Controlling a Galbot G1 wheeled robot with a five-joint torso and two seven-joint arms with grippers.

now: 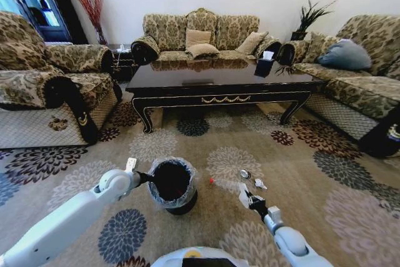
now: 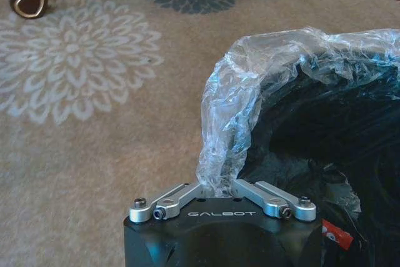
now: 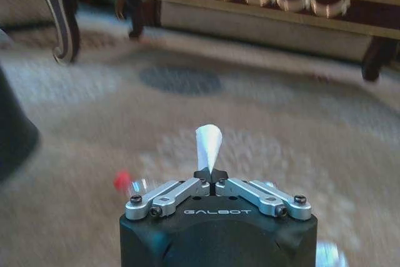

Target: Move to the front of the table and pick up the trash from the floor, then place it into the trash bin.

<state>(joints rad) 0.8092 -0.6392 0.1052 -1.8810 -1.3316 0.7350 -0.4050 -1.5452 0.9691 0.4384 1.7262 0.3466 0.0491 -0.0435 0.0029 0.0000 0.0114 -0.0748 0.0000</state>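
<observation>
Two grippers near small round black trash bin [image 1: 173, 184] on floral beige carpet: left gripper [image 2: 219, 187] jaws pinch its clear liner rim, right gripper [image 3: 211, 175] jaws clamp flat white wrapper [image 3: 208, 144], red-capped clear bottle [image 1: 226, 184] beside bin.

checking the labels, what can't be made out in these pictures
- Bin: its bottom is dark in the head view; in the left wrist view the liner and the left gripper, shut on it, hide the rim.
- Bottle: in the right wrist view it is blurred, partly behind the right gripper.
- Wrapper in that gripper: print unreadable.
- Silvery piece: too small to identify.
</observation>
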